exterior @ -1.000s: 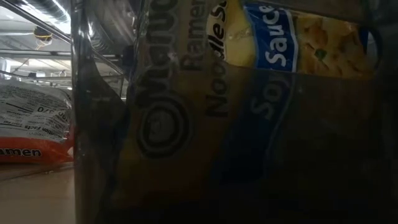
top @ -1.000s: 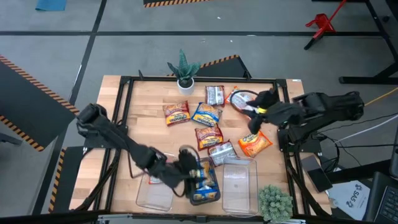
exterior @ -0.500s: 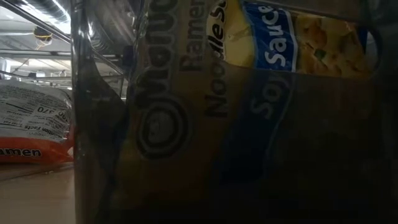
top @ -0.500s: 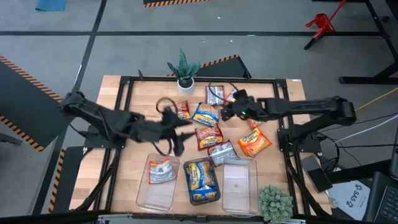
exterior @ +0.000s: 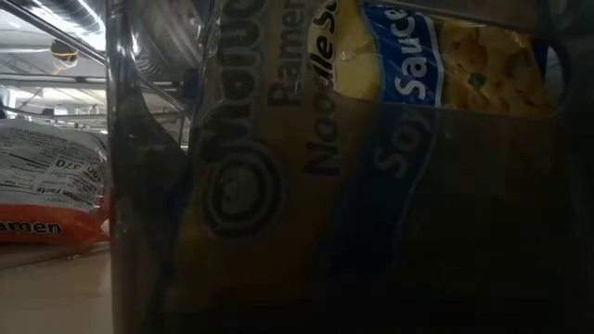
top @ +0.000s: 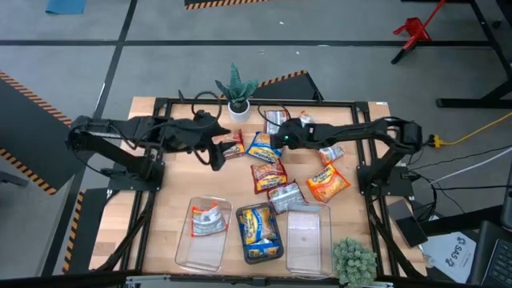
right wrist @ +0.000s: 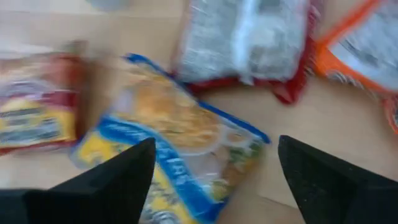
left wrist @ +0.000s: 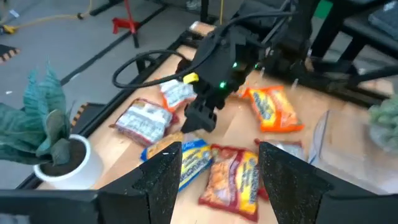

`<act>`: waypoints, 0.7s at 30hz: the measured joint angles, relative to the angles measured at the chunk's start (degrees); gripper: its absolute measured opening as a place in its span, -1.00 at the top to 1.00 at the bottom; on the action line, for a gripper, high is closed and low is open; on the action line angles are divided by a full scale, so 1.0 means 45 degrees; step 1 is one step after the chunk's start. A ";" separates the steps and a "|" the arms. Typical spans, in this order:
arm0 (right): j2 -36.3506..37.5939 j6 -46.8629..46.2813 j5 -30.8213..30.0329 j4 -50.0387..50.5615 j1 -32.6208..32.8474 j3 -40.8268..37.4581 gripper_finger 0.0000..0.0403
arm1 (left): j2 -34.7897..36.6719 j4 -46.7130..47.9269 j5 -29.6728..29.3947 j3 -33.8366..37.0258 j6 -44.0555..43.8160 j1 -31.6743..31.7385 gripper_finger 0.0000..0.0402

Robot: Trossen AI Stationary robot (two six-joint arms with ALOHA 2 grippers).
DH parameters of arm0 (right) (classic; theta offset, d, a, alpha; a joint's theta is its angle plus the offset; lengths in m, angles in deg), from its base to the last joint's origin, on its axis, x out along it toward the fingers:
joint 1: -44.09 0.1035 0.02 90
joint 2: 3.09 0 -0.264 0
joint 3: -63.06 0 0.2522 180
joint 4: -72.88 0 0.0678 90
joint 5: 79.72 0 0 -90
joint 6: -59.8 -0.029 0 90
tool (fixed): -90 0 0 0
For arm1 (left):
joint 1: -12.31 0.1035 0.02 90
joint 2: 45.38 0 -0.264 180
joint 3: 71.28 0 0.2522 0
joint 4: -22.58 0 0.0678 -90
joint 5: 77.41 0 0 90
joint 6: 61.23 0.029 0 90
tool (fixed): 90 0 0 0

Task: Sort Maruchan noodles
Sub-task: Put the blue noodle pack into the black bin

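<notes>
Both arms reach in over the far half of the wooden table [top: 160, 200]; the left gripper [top: 216, 154] hangs just beside a red-and-yellow noodle packet [top: 227, 145], its two dark fingers [left wrist: 163, 180] spread with only air between them; the right gripper [top: 282, 140] hovers above a blue-and-yellow noodle packet [top: 263, 147], its fingers [right wrist: 118, 171] set wide to either side of that packet and gripping nothing.

Loose packets lie across the middle of the table: a red-and-silver packet [top: 277, 122] near the potted plant [top: 237, 92]; another red-and-yellow packet [top: 269, 174] just in front of the blue one; a silver-faced packet [top: 286, 194] touching the rim of the right bin; an orange packet [top: 329, 182] toward the right edge; one more packet [top: 330, 153] lies partly under the right arm.

Three clear bins stand side by side at the near edge: the left bin [top: 201, 250] holds one red-and-silver packet [top: 207, 220]; the middle bin [top: 261, 254] holds a blue-and-yellow packet [top: 259, 226], whose soy-sauce label fills the low view; the right bin [top: 308, 240] shows no packet inside; a small green bush plant [top: 354, 259] sits beside it.
</notes>
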 joint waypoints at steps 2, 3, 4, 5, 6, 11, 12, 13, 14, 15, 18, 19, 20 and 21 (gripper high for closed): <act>-0.0427 -0.0451 0.0024 -0.0245 0.0002 0.0003 -0.64 | 0.0000 0.0056 0.0580 0.0000 0.0214 0.0385 -0.03; -0.0645 -0.0673 0.0127 -0.0307 0.0005 0.0003 -0.65 | -0.0001 0.0143 0.0903 0.0000 0.0354 0.0578 -0.03; -0.0866 -0.0811 0.0231 -0.0376 0.0000 0.0002 -0.65 | -0.0047 0.0203 0.1172 0.0000 0.0465 0.0768 -0.03; -0.1111 -0.1003 0.0306 -0.0579 0.0000 -0.0001 -0.65 | -0.0094 0.0151 0.1424 0.0017 0.0579 0.0957 -0.03; -0.1345 -0.1145 0.0350 -0.0962 0.0000 -0.0001 -0.65 | -0.0118 0.0168 0.1631 0.0064 0.0741 0.1133 -0.03; -0.2194 -0.1772 0.0836 -0.2388 -0.0089 0.0034 -0.65 | -0.0097 0.0179 0.2436 0.0097 0.1479 0.1976 -0.03; -0.2300 -0.1895 0.0903 -0.2476 -0.0150 0.0053 -0.65 | -0.0097 0.0190 0.2571 0.0097 0.1608 0.2131 -0.03; -0.2384 -0.2010 0.1040 -0.2518 -0.0170 0.0062 -0.65 | -0.0097 0.0199 0.2686 0.0097 0.1761 0.2276 -0.03; -0.2436 -0.2047 0.1149 -0.2513 -0.0170 0.0062 -0.63 | -0.0097 0.0199 0.2812 0.0097 0.1860 0.2416 -0.03; -0.2458 -0.2073 0.1223 -0.2513 -0.0180 0.0067 -0.60 | -0.0097 0.0218 0.2909 0.0097 0.1997 0.2546 -0.03; -0.2484 -0.2084 0.1214 -0.2478 -0.0178 0.0058 -0.37 | -0.0097 0.0224 0.3069 0.0097 0.2210 0.2873 -0.03; -0.2490 -0.2092 0.1210 -0.2459 -0.0180 0.0049 -0.25 | -0.0097 0.0230 0.3072 0.0097 0.2307 0.2958 -0.03; -0.2493 -0.2101 0.1200 -0.2442 -0.0180 0.0047 -0.10 | -0.0097 0.0249 0.3075 0.0097 0.2416 0.3045 -0.03; -0.2502 -0.2106 0.1199 -0.2445 -0.0180 0.0047 0.05 | -0.0097 0.0269 0.3077 0.0097 0.2472 0.3124 -0.03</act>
